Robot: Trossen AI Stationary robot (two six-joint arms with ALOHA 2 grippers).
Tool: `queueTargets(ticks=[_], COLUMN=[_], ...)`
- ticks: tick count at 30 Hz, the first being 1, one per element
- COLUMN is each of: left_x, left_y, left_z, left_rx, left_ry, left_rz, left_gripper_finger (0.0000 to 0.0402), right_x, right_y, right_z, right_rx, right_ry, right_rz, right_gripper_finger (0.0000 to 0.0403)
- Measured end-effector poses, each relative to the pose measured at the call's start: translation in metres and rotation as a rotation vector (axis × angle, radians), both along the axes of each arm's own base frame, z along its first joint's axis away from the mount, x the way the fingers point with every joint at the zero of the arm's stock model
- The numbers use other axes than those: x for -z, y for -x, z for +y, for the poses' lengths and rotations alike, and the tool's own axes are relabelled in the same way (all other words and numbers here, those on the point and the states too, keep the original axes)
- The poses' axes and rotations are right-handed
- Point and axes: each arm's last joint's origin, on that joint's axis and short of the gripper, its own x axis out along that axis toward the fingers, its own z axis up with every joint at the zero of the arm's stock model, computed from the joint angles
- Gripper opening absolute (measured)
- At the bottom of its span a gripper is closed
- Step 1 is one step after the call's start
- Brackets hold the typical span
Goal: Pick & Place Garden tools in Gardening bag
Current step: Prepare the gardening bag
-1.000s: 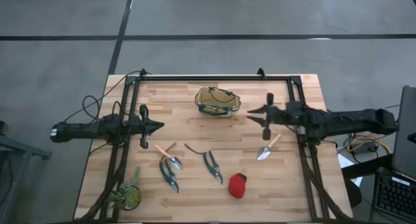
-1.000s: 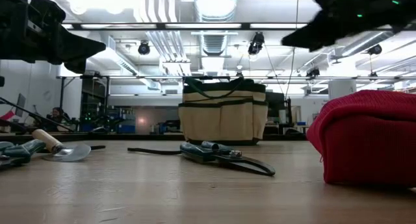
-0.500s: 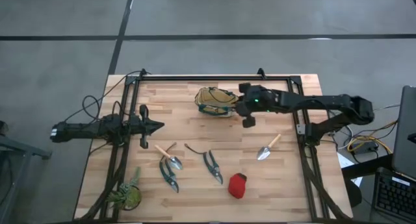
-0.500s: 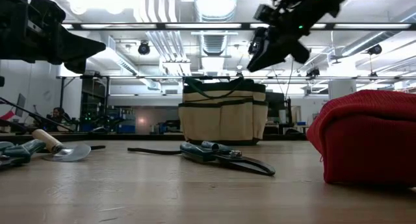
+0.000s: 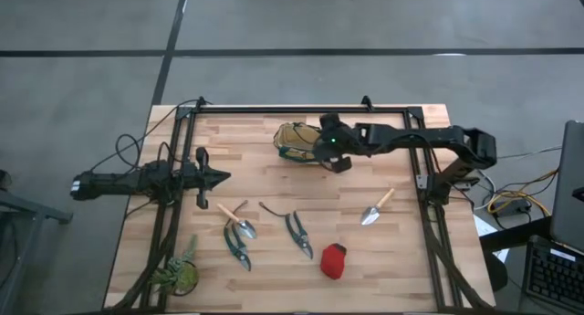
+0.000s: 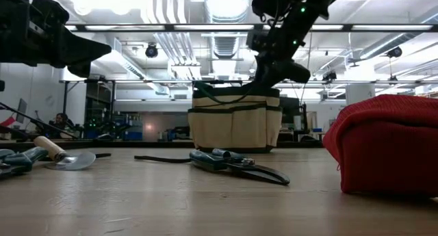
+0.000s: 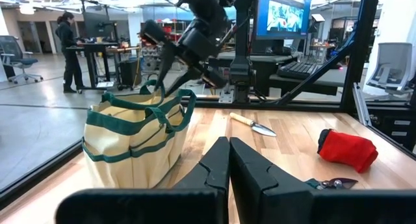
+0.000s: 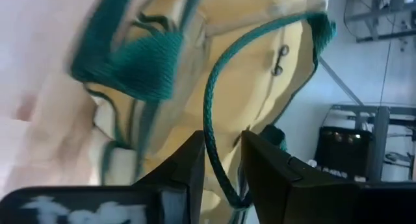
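Over the past second the right tool (image 5: 321, 151) had swung in from the desk's right side to the gardening bag (image 5: 301, 142), and its narrowly parted fingers now straddled a green rope handle (image 8: 218, 113), not visibly clamping it. The left tool (image 5: 219, 177) stayed shut over the left of the plank desk (image 5: 274, 251). The soft tan canvas bag stood upright at the back; its contents were not visible. A wooden-handled trowel (image 5: 375, 208) and a red item (image 5: 333, 261) lay on the desk.

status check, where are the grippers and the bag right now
Right gripper at the gardening bag, fingers either side of a green handle cord. Left gripper shut, waiting at table's left. Trowels, shears, red item not yet bagged. Nothing blocking.
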Motion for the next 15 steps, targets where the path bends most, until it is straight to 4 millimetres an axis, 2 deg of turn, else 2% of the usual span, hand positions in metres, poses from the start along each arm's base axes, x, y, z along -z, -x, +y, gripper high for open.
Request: queueTargets(ticks=[7, 15], left_x=[0.0, 0.0], left_y=[0.0, 0.0], left_z=[0.0, 0.0], left_rx=[0.0, 0.001], left_ry=[0.0, 0.0], left_rz=[0.0, -0.005], left_gripper_finger=[0.0014, 0.0014], right_x=[0.011, 0.007], right_y=[-0.003, -0.001], right_z=[-0.004, -0.005], right_rx=[-0.007, 0.01], right_ry=[-0.001, 0.019], right_rz=[0.058, 0.049], right_gripper_finger=[0.0095, 0.0031])
